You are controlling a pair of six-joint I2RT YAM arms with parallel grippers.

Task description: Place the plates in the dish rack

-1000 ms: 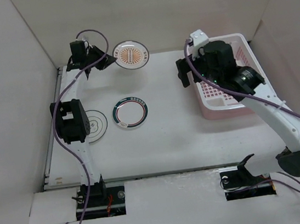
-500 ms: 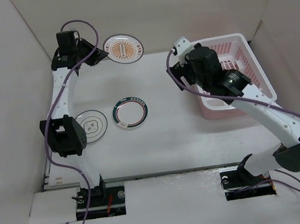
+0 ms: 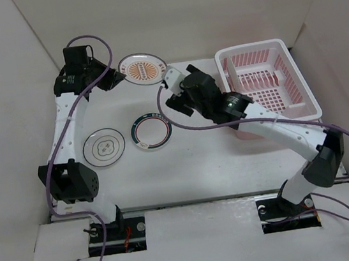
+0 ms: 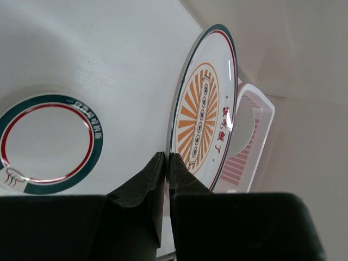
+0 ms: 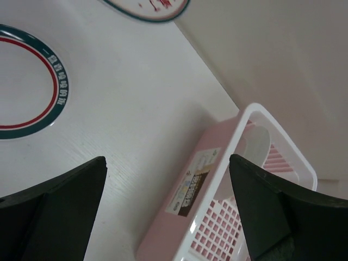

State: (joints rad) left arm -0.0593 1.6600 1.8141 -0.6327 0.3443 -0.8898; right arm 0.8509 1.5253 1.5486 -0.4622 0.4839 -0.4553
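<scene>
While the left gripper stays out of it, no: it's clamped on the rim of the orange sunburst plate, tilted up at the back. We see the right gripper spread wide, empty, between the green-rimmed plate and the pink dish rack. The thin-ringed plate lies flat at left.

White table w/ 2 plates flat at left-centre, green-rim plate just right of thin-ring plate, not touching, & pink dish rack well apart at right rear.
</scene>
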